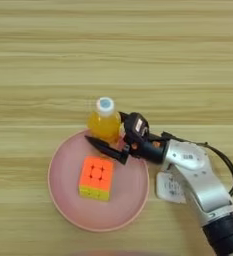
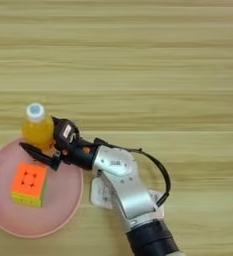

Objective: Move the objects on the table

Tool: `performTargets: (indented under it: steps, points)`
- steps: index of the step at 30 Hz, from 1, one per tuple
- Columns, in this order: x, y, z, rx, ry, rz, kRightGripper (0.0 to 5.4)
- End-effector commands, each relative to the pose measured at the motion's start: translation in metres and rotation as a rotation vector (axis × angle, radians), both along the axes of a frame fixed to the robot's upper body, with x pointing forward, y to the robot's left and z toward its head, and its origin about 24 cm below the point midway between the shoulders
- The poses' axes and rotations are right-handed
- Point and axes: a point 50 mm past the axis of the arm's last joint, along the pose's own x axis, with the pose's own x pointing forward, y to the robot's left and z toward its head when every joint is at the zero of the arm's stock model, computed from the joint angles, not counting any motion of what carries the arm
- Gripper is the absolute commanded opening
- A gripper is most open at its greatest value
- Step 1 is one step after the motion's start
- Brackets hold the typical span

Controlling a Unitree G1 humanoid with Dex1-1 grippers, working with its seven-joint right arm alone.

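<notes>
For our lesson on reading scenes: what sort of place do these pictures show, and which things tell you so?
Probably a robot test bench rather than a home table. A wooden table fills the view, bearing unrelated props: a pink plate holding a puzzle cube, and an orange-drink bottle that the right gripper holds.

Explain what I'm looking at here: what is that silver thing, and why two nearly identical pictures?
Both pictures come from a two-eyed camera on a humanoid robot's head, looking down on a wooden table. The silver thing is its right arm, ending in the right gripper, whose two black jaws sit on either side of a small orange-drink bottle at the rim of a pink plate. A colourful puzzle cube lies on the plate. A white remote lies partly hidden under the arm.
</notes>
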Motion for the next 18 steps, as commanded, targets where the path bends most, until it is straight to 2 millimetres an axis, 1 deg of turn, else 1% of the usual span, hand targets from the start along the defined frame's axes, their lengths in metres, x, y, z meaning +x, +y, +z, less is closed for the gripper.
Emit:
performTargets:
  steps: [1,6,10,14,18]
  points:
    - [0.024,-0.007,0.054,0.114,-0.183,-0.073,3.42]
    - [0.041,-0.024,0.07,0.162,-0.216,-0.186,3.42]
    - [0.052,-0.038,0.075,0.165,-0.237,-0.272,3.42]
    - [0.064,-0.051,0.073,0.125,-0.256,-0.368,3.42]
    - [0.075,-0.062,0.065,0.08,-0.252,-0.465,3.42]
